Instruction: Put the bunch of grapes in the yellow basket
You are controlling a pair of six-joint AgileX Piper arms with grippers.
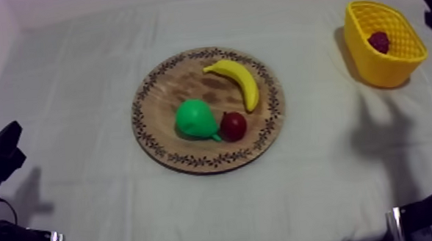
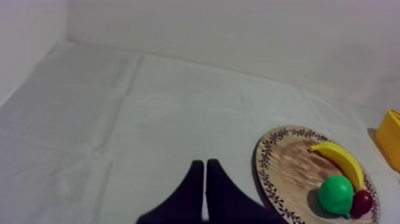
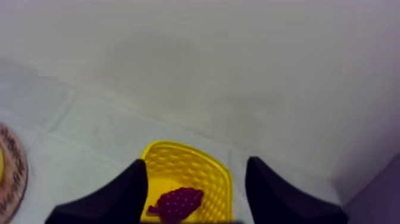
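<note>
A creased grey-white cloth [image 1: 77, 103] covered the table, with a pale wall [image 3: 208, 59] behind; the bunch of grapes [image 3: 177, 203] lay in the yellow basket [image 1: 379, 72] at the far right, its long axis running between the spread, empty fingers of the right gripper [image 3: 196, 162], thinner end toward the wooden board [image 1: 160, 97]; the left gripper [image 2: 205, 163] sat pressed closed on nothing

Board [image 1: 163, 89] centre frame, basket [image 1: 381, 72] upper right.
On the board: banana [image 1: 236, 82] upper right, pear [image 1: 195, 119] lower centre, small red fruit [image 1: 233, 126] beside its right; grapes [image 1: 379, 41] in the basket.

Cloth-covered table [image 1: 62, 90] with wooden board [image 1: 168, 85] and yellow basket [image 1: 377, 63]
</note>
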